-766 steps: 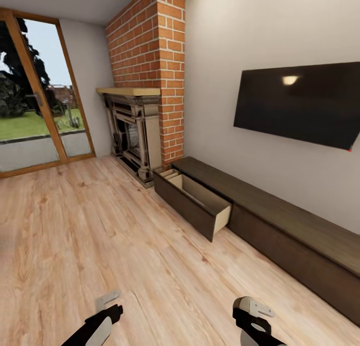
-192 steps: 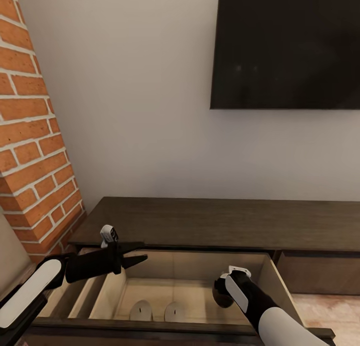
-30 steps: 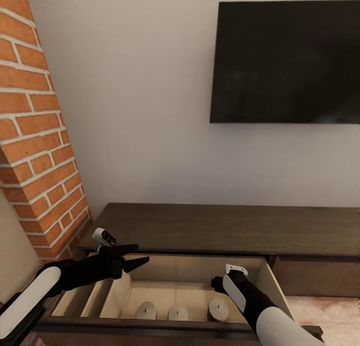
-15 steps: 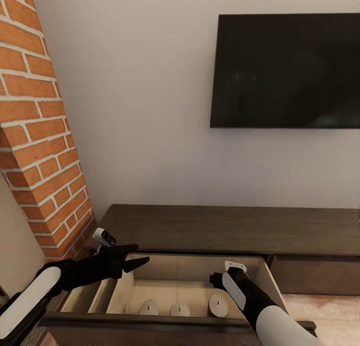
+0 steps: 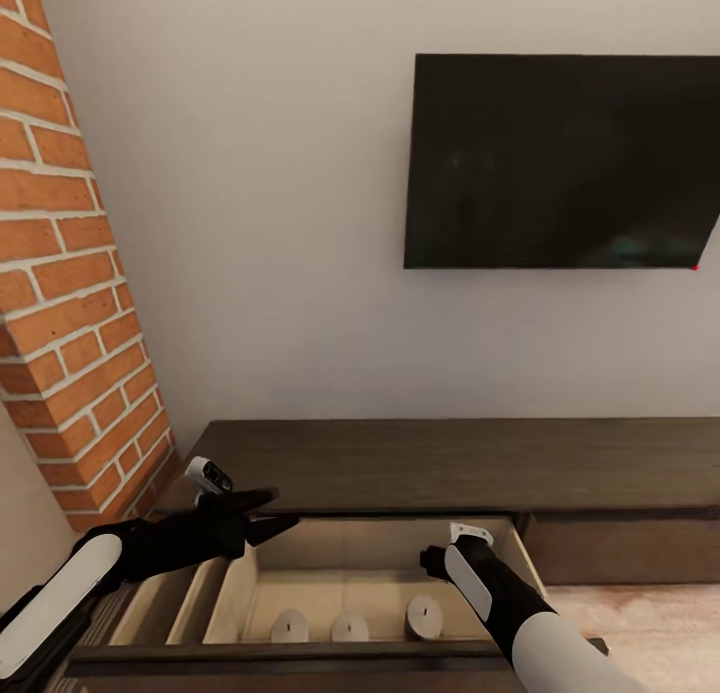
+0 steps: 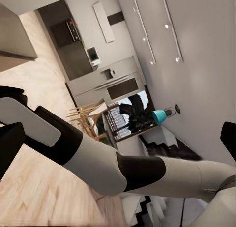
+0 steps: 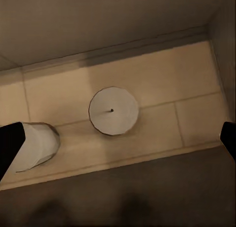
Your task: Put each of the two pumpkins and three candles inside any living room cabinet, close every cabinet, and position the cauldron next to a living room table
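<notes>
Wall: a pale plaster wall [image 5: 270, 223] runs across the far side of the room.
Television: a flat black screen [image 5: 560, 163] hangs on that wall, right of centre.
Chimney: a red brick column [image 5: 70, 273] stands at the left, its foot just beside the cabinet's left end.
Cabinet: the long, low dark-brown wood unit [image 5: 450, 463] sits against the wall under the screen; its left drawer [image 5: 350, 548] with pale wood insides is pulled out toward the near side, the right drawer front flush.
Floor: light wood boards [image 5: 640, 613] show at the near right.
Left arm: the black left gripper [image 5: 272, 513] hangs over the far left corner of the open drawer, jaws spread wide and empty.
Right arm: the black-and-white right gripper [image 5: 435, 563] points down into the drawer's right part; in the right wrist view its fingertips [image 7: 10, 148] sit far apart at the frame edges, jaws wide and empty.
Candles: three short white cylindrical candles [image 5: 350, 626] stand upright in a row on the drawer floor along its near wall, apart from one another, the rightmost [image 7: 113, 110] directly under the right gripper.
</notes>
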